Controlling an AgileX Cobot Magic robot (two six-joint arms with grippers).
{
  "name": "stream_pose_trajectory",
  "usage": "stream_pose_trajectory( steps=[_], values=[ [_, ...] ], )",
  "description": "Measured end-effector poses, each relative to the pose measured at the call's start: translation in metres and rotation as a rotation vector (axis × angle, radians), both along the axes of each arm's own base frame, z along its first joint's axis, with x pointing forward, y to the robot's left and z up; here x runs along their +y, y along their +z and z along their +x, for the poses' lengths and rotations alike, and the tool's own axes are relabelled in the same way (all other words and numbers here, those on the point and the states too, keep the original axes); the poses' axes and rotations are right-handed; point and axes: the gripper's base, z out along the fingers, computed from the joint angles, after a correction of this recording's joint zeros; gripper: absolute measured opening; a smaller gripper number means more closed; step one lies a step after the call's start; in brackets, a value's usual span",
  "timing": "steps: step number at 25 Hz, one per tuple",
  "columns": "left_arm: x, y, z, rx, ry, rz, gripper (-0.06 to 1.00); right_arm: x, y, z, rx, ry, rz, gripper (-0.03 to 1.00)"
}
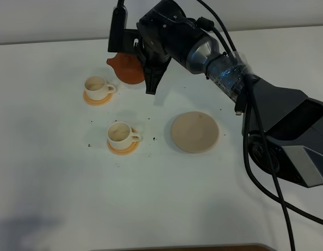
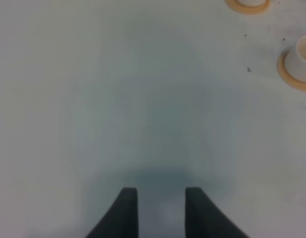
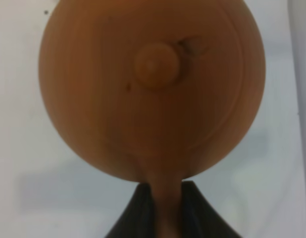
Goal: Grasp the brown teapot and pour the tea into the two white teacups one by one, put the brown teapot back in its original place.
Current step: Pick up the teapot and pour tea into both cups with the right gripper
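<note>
Teapot (image 1: pixel 128 70) hangs by its handle in the clamped right gripper (image 3: pixel 168 198), near the far cup (image 1: pixel 97 86). Left gripper (image 2: pixel 161 196) gapes, empty.

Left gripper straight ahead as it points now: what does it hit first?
Likely only bare table: ahead of the left gripper the way looks free, both saucers off to one side. Depth is unclear.
</note>
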Motion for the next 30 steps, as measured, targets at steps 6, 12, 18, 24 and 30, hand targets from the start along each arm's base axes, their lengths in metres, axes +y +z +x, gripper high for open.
stream_pose_trajectory(
  steps=[6,12,18,24,30],
  values=[
    [0.0,0.0,0.0,0.0,0.0,0.0,0.28,0.008,-0.004,-0.008,-0.057,0.03,-0.055,0.13],
    [0.0,0.0,0.0,0.0,0.0,0.0,0.28,0.013,-0.007,-0.011,-0.094,0.05,-0.065,0.13],
    [0.0,0.0,0.0,0.0,0.0,0.0,0.28,0.016,-0.004,-0.013,-0.154,0.07,-0.088,0.13],
    [0.0,0.0,0.0,0.0,0.0,0.0,0.28,0.021,-0.003,-0.018,-0.193,0.093,-0.104,0.13],
    [0.0,0.0,0.0,0.0,0.0,0.0,0.28,0.032,-0.007,-0.028,-0.232,0.134,-0.108,0.13]
  ],
)
